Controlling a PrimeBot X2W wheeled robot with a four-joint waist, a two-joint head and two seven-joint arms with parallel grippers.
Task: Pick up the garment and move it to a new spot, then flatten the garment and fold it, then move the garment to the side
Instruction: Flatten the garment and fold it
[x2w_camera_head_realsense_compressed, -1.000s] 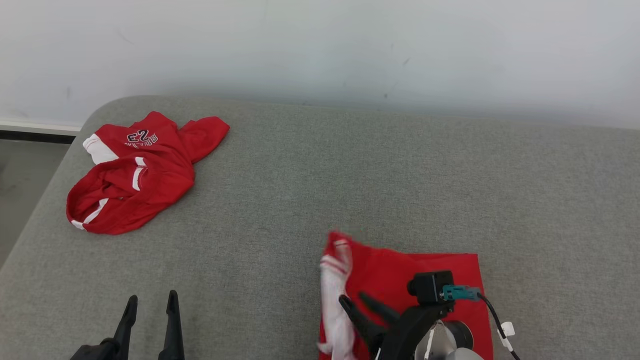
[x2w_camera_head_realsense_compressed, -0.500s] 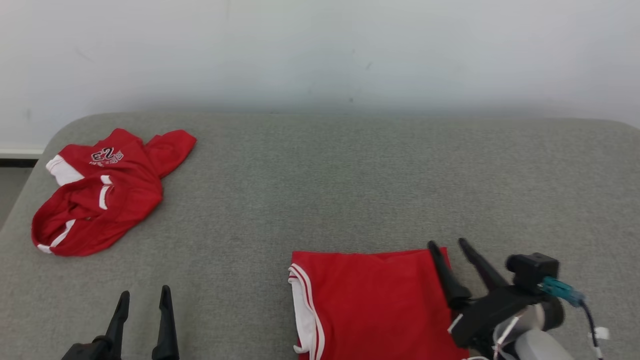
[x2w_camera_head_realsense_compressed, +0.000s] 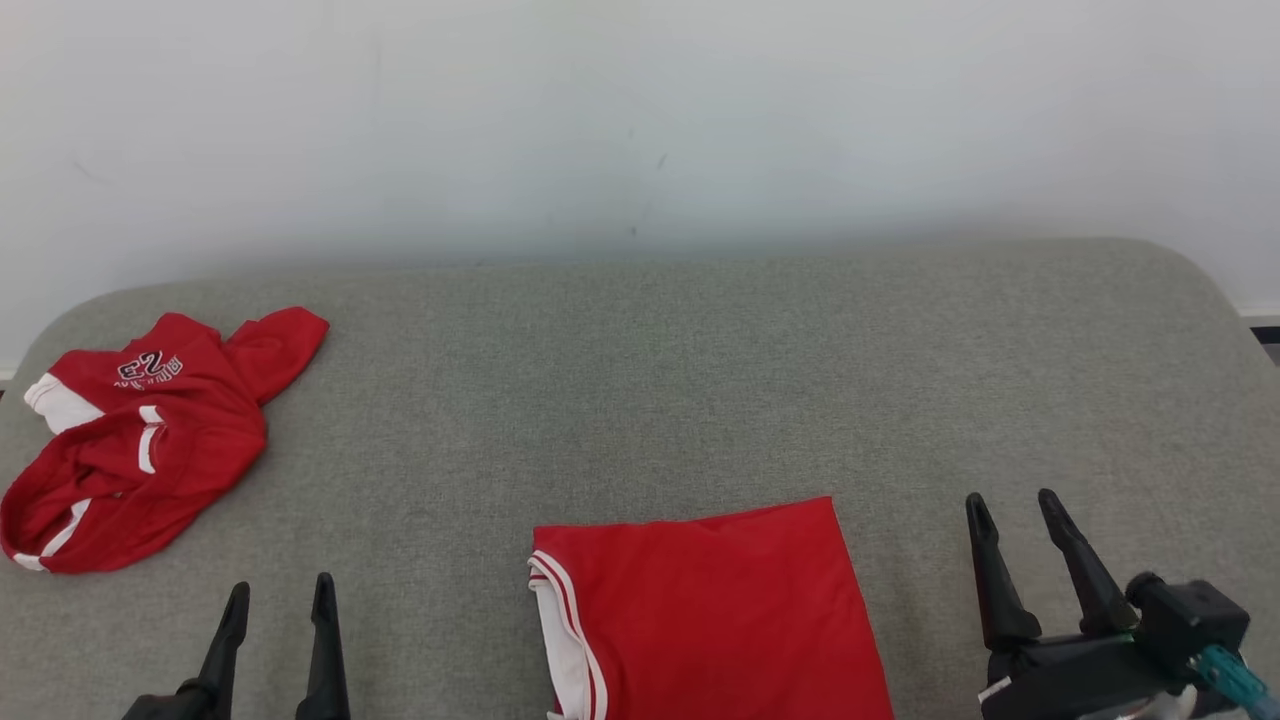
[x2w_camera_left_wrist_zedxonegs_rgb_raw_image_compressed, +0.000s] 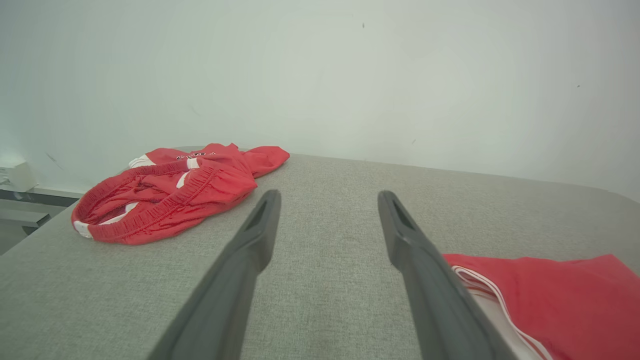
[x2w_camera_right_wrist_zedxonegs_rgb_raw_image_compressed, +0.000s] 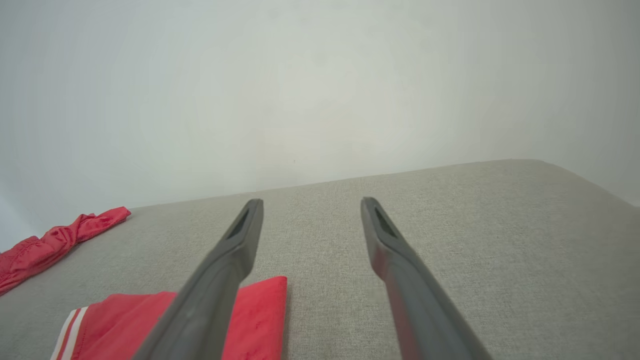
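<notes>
A folded red garment (x2w_camera_head_realsense_compressed: 710, 615) with white striped trim lies flat at the near middle of the grey surface; it also shows at the lower right of the left wrist view (x2w_camera_left_wrist_zedxonegs_rgb_raw_image_compressed: 555, 300) and the lower left of the right wrist view (x2w_camera_right_wrist_zedxonegs_rgb_raw_image_compressed: 200, 320). My right gripper (x2w_camera_head_realsense_compressed: 1012, 506) stands open just right of it, nothing between its fingers (x2w_camera_right_wrist_zedxonegs_rgb_raw_image_compressed: 235, 250). At the lower left my left gripper (x2w_camera_head_realsense_compressed: 280, 592) is open and empty, its fingers (x2w_camera_left_wrist_zedxonegs_rgb_raw_image_compressed: 260, 230) pointing over bare fabric. A second, crumpled red garment (x2w_camera_head_realsense_compressed: 140, 440) with white trim and lettering lies at the far left.
The grey upholstered surface (x2w_camera_head_realsense_compressed: 650, 400) has rounded corners and ends at a white wall (x2w_camera_head_realsense_compressed: 640, 120) behind. The crumpled garment (x2w_camera_left_wrist_zedxonegs_rgb_raw_image_compressed: 170, 192) sits close to the surface's left edge, with floor and a baseboard beyond it.
My right gripper let go of the folded garment, opened and drew back to the right of it. The garment now lies flat. The head camera has swung right, shifting everything leftward.
</notes>
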